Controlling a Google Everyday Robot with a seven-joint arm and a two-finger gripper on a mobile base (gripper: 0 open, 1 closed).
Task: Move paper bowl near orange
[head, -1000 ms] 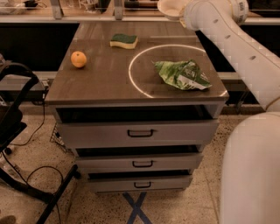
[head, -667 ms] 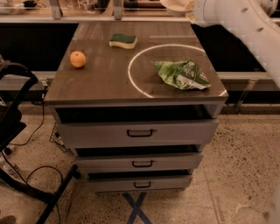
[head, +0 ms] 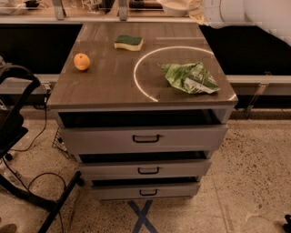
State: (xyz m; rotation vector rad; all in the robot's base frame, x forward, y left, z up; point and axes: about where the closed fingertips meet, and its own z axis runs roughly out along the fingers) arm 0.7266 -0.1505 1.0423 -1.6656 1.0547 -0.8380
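Note:
The paper bowl (head: pixel 174 7) is white and shows at the top edge of the camera view, held in the air above the far side of the table. My gripper (head: pixel 194 11) is at the end of the white arm at the top right and is shut on the bowl's right rim. The orange (head: pixel 82 61) rests on the left side of the grey tabletop (head: pixel 109 86), far left of the bowl and in front of it.
A yellow sponge with a green top (head: pixel 128 42) lies at the back middle. A green and white snack bag (head: pixel 189 77) lies at the right, inside a white circle mark. The table has three drawers (head: pixel 145 138). A black stand (head: pixel 18 113) and cables are at the left.
My arm has swung up and back from the table's right side to the top edge of the view. The bowl stays held at the top. The orange, sponge and bag have not moved.

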